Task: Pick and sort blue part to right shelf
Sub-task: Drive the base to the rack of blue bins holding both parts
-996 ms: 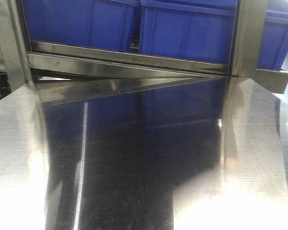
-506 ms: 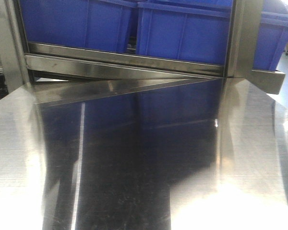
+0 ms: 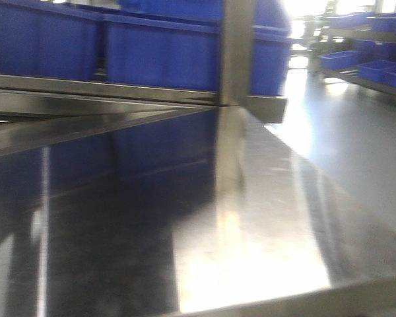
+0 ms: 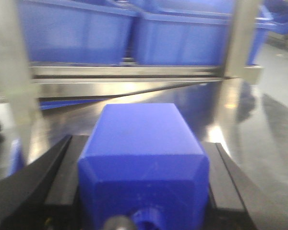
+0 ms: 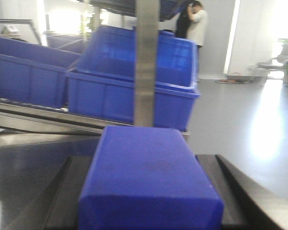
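Two blue parts (image 4: 140, 139) (image 5: 145, 165) sit clamped in left pincer (image 4: 144, 191) and right pincer (image 5: 145, 201), post (image 5: 146, 62) ahead.

Blue part (image 5: 149, 177) in foreground between black jaws, steel upright (image 5: 146, 62) of right shelf (image 5: 38, 120) just behind, blue bins (image 5: 125, 91) on it, person (image 5: 192, 21) far back, grey floor (image 5: 240, 115) at right.

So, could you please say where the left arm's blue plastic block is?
In the left wrist view, the blue plastic block is clamped in the left pincer over the steel table, facing the blue bins on the grey rack.
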Motion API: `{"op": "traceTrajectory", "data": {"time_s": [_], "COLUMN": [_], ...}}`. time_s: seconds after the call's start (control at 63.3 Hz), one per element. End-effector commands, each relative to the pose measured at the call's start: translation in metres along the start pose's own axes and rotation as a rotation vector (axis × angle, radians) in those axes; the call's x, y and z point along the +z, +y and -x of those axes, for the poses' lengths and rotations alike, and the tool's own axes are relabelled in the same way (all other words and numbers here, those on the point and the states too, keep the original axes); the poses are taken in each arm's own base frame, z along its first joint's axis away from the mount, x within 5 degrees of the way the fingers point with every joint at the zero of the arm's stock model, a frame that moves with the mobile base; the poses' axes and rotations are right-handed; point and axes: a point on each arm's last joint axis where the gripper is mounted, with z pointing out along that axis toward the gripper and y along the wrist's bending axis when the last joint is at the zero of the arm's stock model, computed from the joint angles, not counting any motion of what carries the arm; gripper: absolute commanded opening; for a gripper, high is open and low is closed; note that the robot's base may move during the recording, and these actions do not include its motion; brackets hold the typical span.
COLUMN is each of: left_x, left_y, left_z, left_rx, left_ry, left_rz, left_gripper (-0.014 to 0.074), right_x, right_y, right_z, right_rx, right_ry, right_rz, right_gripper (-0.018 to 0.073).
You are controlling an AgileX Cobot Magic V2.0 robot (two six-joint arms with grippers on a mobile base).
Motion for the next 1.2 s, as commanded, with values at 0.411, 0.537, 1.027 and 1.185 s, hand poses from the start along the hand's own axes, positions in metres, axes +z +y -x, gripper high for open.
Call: {"op": "traceTrajectory", "data": {"time_s": [0.411,0.537,1.027,1.185], "left_x": [-0.0018,-0.0018,-0.0018,-0.0018], "left_y": [-0.0012,-0.0012,-0.0012,-0.0012], "left_z": [0.0159,0.0159,0.0159,0.0159], "left_rx": [0.001,0.001,0.001,0.001], "left_ry": [-0.103,-0.103,-0.103,-0.103], "left_rz": [-0.011,-0.011,-0.011,-0.011], "left_gripper": [0.0335,0.0335,0.0335,0.0335], "right_x": [-0.0003,-0.0003,-0.0003,-0.0003], "right_y": [0.0015,0.0015,0.0015,0.0015], "right_z": [0.0162,0.0162,0.0162,0.0162], "right_rx": [-0.02,-0.02,-0.02,-0.02], "right_ry": [-0.106,-0.106,-0.106,-0.106], "right_rz": [0.009,0.009,0.009,0.009], "right_gripper": [0.0215,0.0215,0.0215,0.0215]}}
